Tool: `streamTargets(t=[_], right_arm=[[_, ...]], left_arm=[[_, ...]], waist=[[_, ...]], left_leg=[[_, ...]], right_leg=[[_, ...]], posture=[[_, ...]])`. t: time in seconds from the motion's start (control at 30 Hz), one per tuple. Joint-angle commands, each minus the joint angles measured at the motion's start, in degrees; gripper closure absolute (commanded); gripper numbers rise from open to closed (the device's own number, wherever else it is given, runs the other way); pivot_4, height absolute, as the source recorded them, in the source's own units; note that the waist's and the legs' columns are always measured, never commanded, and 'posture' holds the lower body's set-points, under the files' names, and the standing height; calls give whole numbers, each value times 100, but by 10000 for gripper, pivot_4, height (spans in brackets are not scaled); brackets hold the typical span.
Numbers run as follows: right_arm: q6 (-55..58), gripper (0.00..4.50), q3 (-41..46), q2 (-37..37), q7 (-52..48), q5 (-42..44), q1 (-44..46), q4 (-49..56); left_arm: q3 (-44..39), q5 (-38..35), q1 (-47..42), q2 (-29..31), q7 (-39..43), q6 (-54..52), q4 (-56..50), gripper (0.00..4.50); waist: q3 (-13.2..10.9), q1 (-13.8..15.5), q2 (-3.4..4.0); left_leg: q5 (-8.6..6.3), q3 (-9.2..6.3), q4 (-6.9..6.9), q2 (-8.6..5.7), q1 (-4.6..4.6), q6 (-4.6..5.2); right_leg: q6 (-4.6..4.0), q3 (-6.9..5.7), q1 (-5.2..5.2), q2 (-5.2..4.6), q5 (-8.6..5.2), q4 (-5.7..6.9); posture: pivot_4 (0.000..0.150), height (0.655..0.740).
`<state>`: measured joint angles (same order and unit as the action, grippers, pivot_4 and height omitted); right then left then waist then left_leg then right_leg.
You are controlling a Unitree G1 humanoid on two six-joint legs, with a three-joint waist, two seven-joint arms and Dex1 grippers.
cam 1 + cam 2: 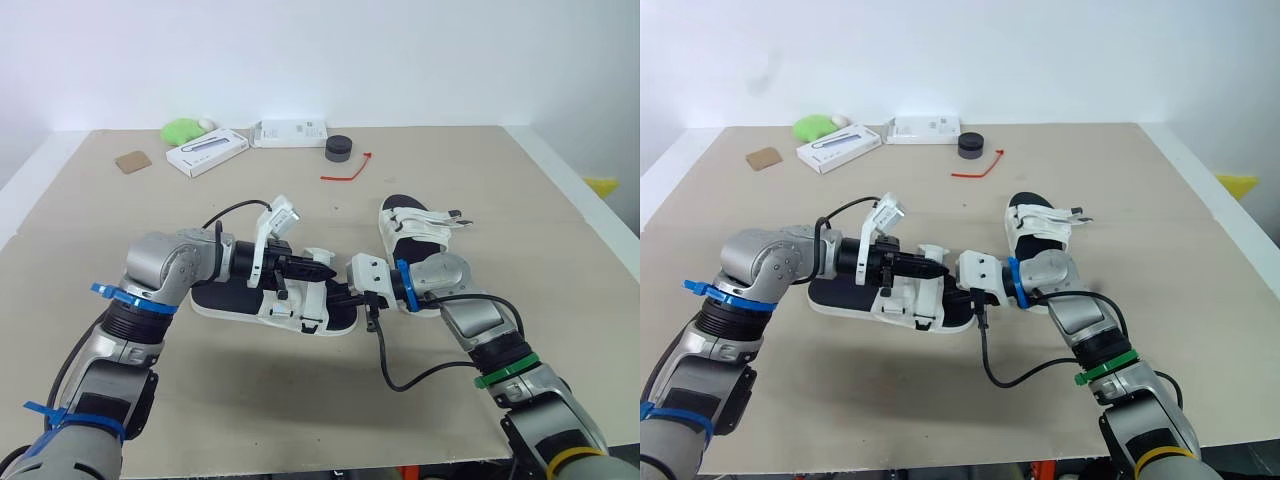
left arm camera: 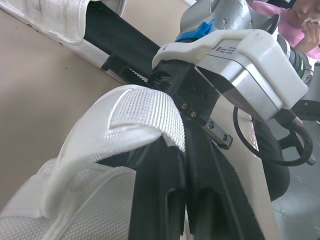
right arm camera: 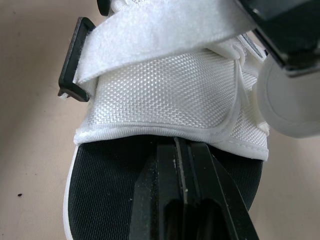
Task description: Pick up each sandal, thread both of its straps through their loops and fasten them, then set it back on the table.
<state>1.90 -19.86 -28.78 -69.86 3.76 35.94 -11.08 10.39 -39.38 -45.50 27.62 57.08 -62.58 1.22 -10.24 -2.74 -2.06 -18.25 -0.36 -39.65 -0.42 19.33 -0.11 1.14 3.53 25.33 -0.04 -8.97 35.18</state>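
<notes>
two sandals are seen on the table [image 1: 120, 230], and neither is judged finished. the far sandal [image 1: 415, 228] shows a strap end sticking out sideways, and the near sandal [image 1: 225, 300] is worked between both grippers while its sole rests on the table. the left gripper [image 1: 318, 268] is closed, its fingers pressed together beneath a white strap [image 2: 140, 112] draped over them; whether the strap is pinched cannot be told. the right gripper [image 1: 338, 293] is closed too, its tips slid under the mesh upper [image 3: 170, 95], on the black footbed.
</notes>
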Motion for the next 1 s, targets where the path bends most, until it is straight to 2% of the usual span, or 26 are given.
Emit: streamTargets(t=[0.03,0.63,0.93,0.97,1.0], right_arm=[[12,45000,-44,-28,-13,-102,7,-55],[-44,45000,-77,-20,-55,-108,-5,-66],[-62,45000,-69,-46,-65,-109,0,-66],[-59,45000,-68,-48,-68,-108,2,-65],[-56,45000,-68,-47,-69,-109,7,-69]], left_arm=[[23,-58,148,202,180,-31,-387,44569],[506,162,926,615,340,316,-1350,44569],[337,13,898,624,291,300,-1365,44569],[310,-68,885,665,361,253,-1429,39422],[287,-154,879,727,449,196,-1499,36745]], waist=[[0,0,0],[0,-1,0],[0,0,0],[0,-1,0],[0,0,0]], left_leg=[[0,-1,0,0,0,0],[0,1,1,2,-1,0],[-1,2,2,5,-2,2],[-1,2,2,5,-2,2],[-1,2,2,6,-2,2]], right_leg=[[0,-1,0,1,0,0],[-1,2,0,2,-2,0],[-2,2,0,6,-3,0],[-2,2,0,6,-2,0],[-2,2,0,7,-3,0]], posture=[[1500,7400],[1500,7400],[1500,7400],[1500,7400],[1500,7400]])
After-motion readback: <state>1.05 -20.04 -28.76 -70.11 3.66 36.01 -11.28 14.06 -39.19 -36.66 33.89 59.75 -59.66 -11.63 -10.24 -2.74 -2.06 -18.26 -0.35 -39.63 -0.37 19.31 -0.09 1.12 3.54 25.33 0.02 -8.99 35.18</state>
